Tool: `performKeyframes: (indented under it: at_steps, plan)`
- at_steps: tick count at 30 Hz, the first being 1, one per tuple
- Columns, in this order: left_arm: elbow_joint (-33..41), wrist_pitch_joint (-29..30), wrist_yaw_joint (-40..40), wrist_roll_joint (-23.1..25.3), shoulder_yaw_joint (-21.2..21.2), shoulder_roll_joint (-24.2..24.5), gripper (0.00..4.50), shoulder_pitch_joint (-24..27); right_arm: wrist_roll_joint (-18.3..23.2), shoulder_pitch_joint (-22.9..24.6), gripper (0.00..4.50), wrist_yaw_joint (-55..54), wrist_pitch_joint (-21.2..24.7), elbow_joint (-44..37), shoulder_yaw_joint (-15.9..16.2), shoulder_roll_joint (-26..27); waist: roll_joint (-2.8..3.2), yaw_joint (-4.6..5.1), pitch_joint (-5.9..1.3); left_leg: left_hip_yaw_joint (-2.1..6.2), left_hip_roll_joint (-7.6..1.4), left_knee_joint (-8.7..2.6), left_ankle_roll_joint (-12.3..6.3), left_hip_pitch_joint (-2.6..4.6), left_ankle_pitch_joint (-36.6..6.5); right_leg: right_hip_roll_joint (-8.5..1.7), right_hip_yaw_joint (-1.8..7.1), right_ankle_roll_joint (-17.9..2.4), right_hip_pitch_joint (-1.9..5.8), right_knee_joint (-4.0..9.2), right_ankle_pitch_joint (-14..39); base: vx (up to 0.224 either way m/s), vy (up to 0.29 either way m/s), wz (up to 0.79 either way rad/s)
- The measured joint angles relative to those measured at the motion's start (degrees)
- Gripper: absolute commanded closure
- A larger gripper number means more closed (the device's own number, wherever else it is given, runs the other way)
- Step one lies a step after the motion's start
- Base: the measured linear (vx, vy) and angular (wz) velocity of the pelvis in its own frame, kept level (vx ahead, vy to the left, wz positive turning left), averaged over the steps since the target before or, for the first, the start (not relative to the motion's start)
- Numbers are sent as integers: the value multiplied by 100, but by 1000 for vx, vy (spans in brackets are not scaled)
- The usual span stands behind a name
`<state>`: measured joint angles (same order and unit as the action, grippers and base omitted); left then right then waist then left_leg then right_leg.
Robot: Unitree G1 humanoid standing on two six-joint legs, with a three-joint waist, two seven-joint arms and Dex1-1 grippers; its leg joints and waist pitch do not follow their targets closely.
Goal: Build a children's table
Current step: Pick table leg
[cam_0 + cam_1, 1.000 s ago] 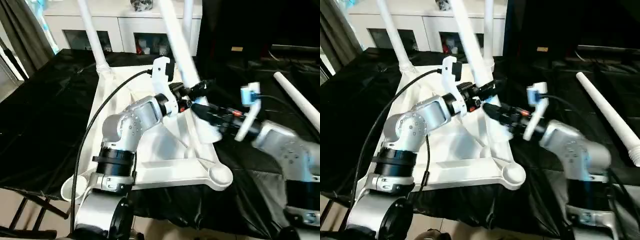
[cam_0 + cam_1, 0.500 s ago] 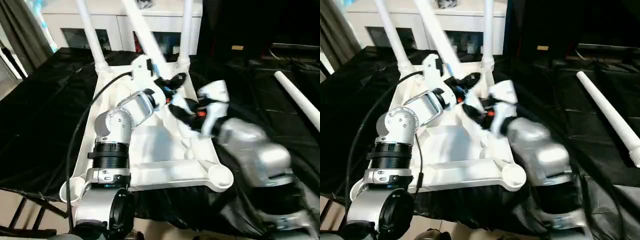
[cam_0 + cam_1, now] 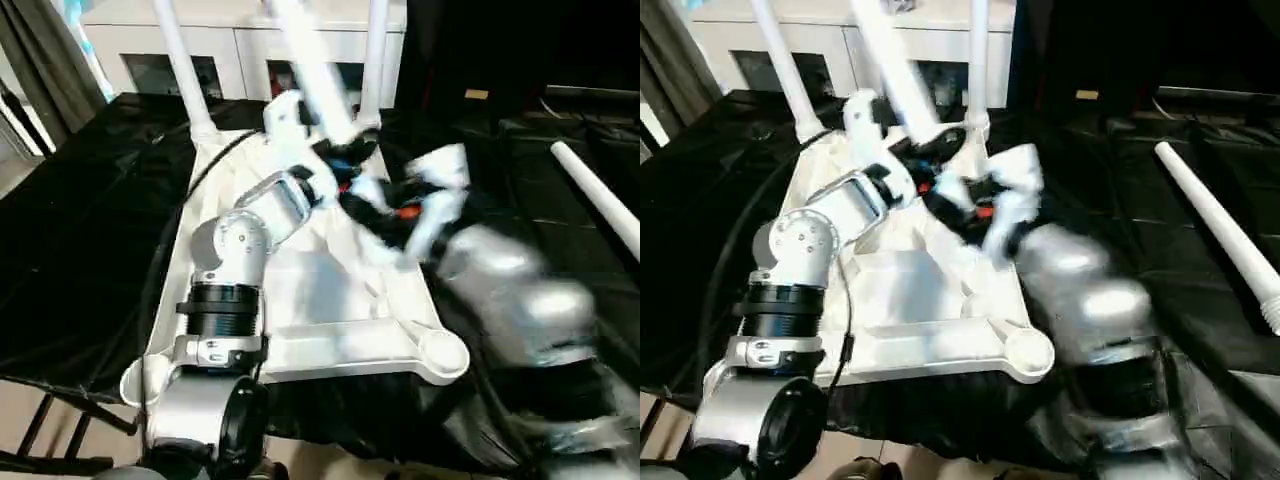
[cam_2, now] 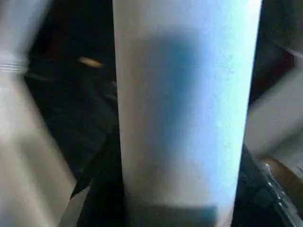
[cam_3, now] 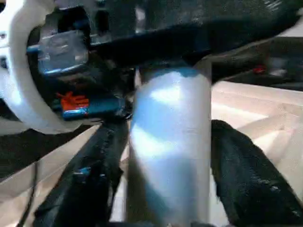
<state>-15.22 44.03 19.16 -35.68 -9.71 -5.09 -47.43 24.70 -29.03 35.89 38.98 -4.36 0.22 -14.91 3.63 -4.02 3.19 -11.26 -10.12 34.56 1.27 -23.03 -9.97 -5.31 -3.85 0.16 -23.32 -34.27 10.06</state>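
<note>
The children's table lies upside down: its white ribbed tabletop rests on the black cover, with one white leg upright in the far left corner socket and another in the far right. My left gripper is shut on a third leg, which tilts up over the top's far end. In the left wrist view that leg sits between the dark fingers. My right gripper, blurred, is just below the left one, open, a finger on each side of the same leg.
A loose white leg lies on the black-covered work table at the right. A white glass-door cabinet stands behind the table. The tabletop's near corners overhang the table's front edge, with a metal frame below left.
My left gripper has closed on the tilted leg and swung its top leftward. My right arm has come in from the right to just under the left gripper, and its fingers have loosened.
</note>
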Motion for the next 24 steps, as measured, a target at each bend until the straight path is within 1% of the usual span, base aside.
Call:
performKeyframes:
  at_steps: [1,3,5,7,9,12,16,17,20,24]
  plan:
    - [44,31,236,-37,98,125,257,13,92,-3,129,213,63,1,-41,-102,1,11,0,0,-1,0,0,3,0,0,0,0,0,-4,0,0,0,0]
    - [76,107,650,-86,264,295,257,40,220,-3,119,516,140,29,-31,-266,0,22,0,0,-2,1,1,6,1,0,-1,0,-1,-13,0,0,0,0]
    - [138,190,1151,-181,439,431,257,117,357,-14,119,880,249,96,-35,-480,-1,25,1,0,-4,7,1,7,1,0,-1,0,-1,-18,0,0,0,0]
    - [160,232,1675,-253,598,593,257,145,638,-16,119,1357,479,130,-2,-737,-3,25,2,0,-4,15,0,6,1,0,0,0,-1,-22,0,0,0,0]
    - [236,238,2066,-294,654,743,257,153,835,-17,119,1727,624,131,15,-950,-5,27,1,0,-5,25,0,6,1,0,3,0,0,-30,0,0,0,0]
    - [340,238,2662,-436,789,907,257,153,1113,-16,119,2255,862,129,37,-1165,-8,11,3,0,-4,39,0,7,1,-3,5,0,-1,-46,0,0,0,0]
    - [510,238,3205,-635,900,933,257,153,1396,-16,119,2739,1080,93,47,-1307,-11,-44,1,0,-6,52,4,13,1,-5,8,0,-1,-67,0,0,0,0]
    - [524,238,3268,-659,913,934,257,154,1427,-16,135,2792,1101,81,53,-1319,-11,-50,1,-1,-6,54,5,14,0,-5,9,0,0,-70,0,0,0,0]
    - [537,246,3480,-721,978,958,257,154,1579,-16,155,2946,1196,48,100,-1352,-10,-63,0,-1,-6,56,16,17,0,-5,10,-6,0,-76,-4,0,0,0]
    - [537,246,3609,-723,1035,984,257,155,1701,-8,199,2971,1259,35,108,-1337,-10,-83,0,-1,-6,57,16,17,1,-5,11,-12,1,-75,-8,0,0,0]
